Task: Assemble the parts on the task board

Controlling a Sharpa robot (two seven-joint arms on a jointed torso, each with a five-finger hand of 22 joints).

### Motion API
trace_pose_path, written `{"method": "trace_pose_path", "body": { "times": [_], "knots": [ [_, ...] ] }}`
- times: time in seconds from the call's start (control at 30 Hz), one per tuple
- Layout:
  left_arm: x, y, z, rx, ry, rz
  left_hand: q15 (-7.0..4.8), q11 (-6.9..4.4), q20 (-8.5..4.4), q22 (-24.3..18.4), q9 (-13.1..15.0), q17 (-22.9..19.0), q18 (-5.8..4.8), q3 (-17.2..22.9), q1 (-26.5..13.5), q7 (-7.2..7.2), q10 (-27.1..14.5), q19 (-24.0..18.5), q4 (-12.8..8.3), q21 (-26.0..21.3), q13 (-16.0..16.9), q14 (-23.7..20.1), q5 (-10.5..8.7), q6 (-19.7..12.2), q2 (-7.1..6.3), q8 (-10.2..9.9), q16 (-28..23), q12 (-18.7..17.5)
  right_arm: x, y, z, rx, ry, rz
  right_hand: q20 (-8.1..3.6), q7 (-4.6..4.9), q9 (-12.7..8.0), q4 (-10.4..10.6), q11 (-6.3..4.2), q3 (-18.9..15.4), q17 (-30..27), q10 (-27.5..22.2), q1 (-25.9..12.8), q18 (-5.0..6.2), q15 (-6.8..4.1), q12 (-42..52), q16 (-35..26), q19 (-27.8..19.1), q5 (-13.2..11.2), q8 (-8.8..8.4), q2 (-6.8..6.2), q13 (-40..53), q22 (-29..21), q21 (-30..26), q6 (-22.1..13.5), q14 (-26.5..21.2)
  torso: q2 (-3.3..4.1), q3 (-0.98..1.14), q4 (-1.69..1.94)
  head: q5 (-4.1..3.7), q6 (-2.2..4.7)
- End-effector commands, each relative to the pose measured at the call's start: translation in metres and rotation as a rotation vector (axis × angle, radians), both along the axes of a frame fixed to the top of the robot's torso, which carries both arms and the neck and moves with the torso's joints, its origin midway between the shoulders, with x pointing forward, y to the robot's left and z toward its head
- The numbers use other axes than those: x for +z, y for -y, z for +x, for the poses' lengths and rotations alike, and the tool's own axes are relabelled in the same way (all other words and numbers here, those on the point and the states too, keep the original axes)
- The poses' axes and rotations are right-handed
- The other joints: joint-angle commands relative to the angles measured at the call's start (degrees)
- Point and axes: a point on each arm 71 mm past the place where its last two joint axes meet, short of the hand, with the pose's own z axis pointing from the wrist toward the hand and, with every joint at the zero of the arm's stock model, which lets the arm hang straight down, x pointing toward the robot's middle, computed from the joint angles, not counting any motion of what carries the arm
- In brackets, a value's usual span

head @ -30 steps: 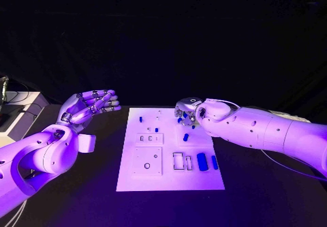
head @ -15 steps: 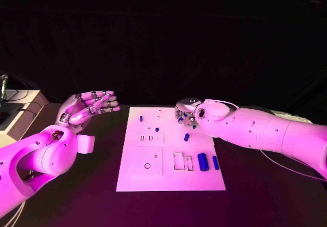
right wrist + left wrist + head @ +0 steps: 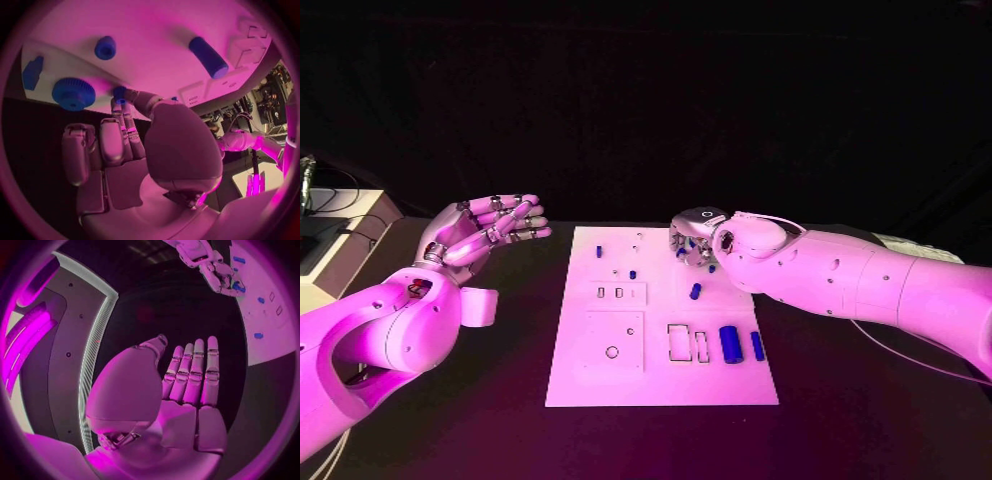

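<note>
The white task board [image 3: 589,380] lies in the middle of the black table. My right hand [image 3: 697,240] reaches down onto its far right part, and in the right wrist view the thumb and a finger pinch a small blue part [image 3: 119,92] beside a blue gear [image 3: 74,93]. A blue peg [image 3: 105,47] and a blue cylinder [image 3: 208,56] lie close by. Two blue cylinders [image 3: 730,343] lie side by side on the board's near right, with a smaller blue piece [image 3: 694,291] farther back. My left hand [image 3: 485,228] is raised left of the board, empty, fingers straight and side by side [image 3: 190,372].
A white box [image 3: 343,250] stands at the table's left edge behind my left arm. A thin cable [image 3: 906,360] hangs under the right arm. Bare black table surrounds the board on the near side and on both flanks.
The left hand has drifted slightly down and to the left. The right hand stays in place on the board's far right part.
</note>
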Motion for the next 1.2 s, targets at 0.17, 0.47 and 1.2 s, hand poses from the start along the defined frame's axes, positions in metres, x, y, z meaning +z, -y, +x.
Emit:
{"method": "trace_pose_path", "body": {
  "times": [0.17, 0.47, 1.2],
  "knots": [
    [0.001, 0.002, 0.000, -0.019, 0.008, -0.003, 0.14, -0.04, -0.01, 0.1, -0.1, 0.1, 0.75, 0.4, 0.1, 0.57, 0.3, 0.5, 0.1, 0.2, -0.1, 0.0, 0.00, 0.2, -0.56, 0.0, 0.0, -0.4, 0.008, -0.005, -0.004, 0.006, 0.087, 0.032, -0.50, -0.01, 0.4, -0.3, -0.97, 0.5, 0.1, 1.9, 0.8, -0.90, -0.51, 0.4, 0.5, 0.8, -0.5, 0.51, 0.50, 0.6, 6.5, 0.3, 0.5, 0.5, 0.17, -0.18, 0.17, -0.20, 0.43],
    [0.001, 0.003, 0.000, -0.022, 0.008, -0.004, 0.16, -0.04, -0.02, 0.1, -0.1, 0.1, 0.74, 0.5, 0.1, 0.56, 0.3, 0.5, 0.0, 0.2, -0.1, -0.1, -0.01, 0.2, -0.55, 0.0, -0.1, -0.5, 0.020, -0.020, -0.002, 0.003, 0.189, 0.081, -0.56, -0.05, 0.8, -0.4, -1.05, 0.4, 0.3, 2.4, 0.3, -1.00, -0.57, 0.3, 0.7, 1.1, -1.4, 0.77, 0.23, 0.7, 6.9, 0.6, 0.7, 0.6, 0.26, -0.39, 0.57, -0.50, 0.88],
    [0.004, 0.007, -0.003, -0.040, 0.013, -0.005, 0.18, -0.01, -0.04, 0.1, -0.1, 0.1, 0.73, 0.6, 0.2, 0.59, 0.3, 0.6, -0.1, 0.3, -0.1, -0.3, -0.01, 0.1, -0.58, -0.1, -0.2, -0.6, 0.024, -0.053, 0.011, 0.001, 0.301, 0.110, -0.60, -0.04, 0.9, -0.7, -1.09, 0.5, 0.3, 2.5, 0.4, -1.03, -0.62, 0.3, 0.8, 1.1, -1.4, 0.80, -0.01, 0.7, 7.1, 0.7, 0.6, 0.6, 0.57, -1.06, 1.79, -0.84, 1.08]
  ]
}}
